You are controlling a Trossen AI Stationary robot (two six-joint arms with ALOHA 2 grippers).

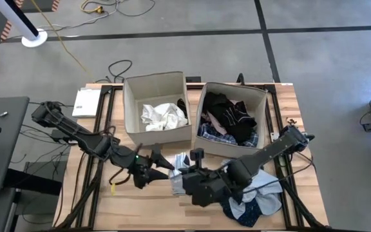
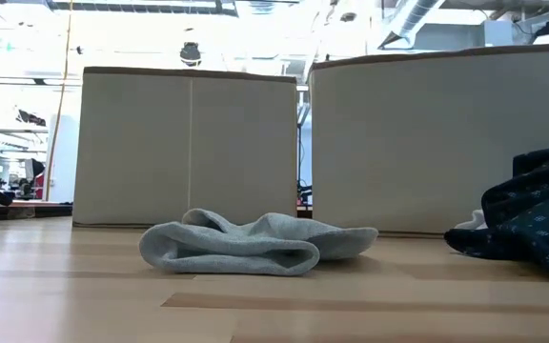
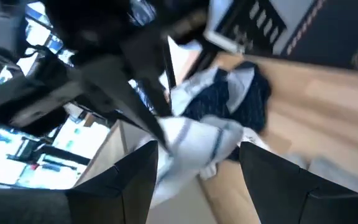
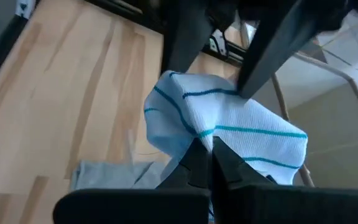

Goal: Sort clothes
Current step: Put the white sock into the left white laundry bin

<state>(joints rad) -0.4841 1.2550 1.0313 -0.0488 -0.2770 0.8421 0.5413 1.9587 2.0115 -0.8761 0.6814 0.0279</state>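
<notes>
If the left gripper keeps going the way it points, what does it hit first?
Most likely the white striped cloth pinched by the right gripper; it hangs right ahead of the open left gripper. The navy dotted garment lies beyond it. Depth is unclear.

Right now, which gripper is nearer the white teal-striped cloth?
Right. The right gripper is shut on the white teal-striped cloth, lifted above the table. The left gripper faces it with open fingers either side, not gripping.

No legible text, no readable labels, no brands or numbers anywhere
</notes>
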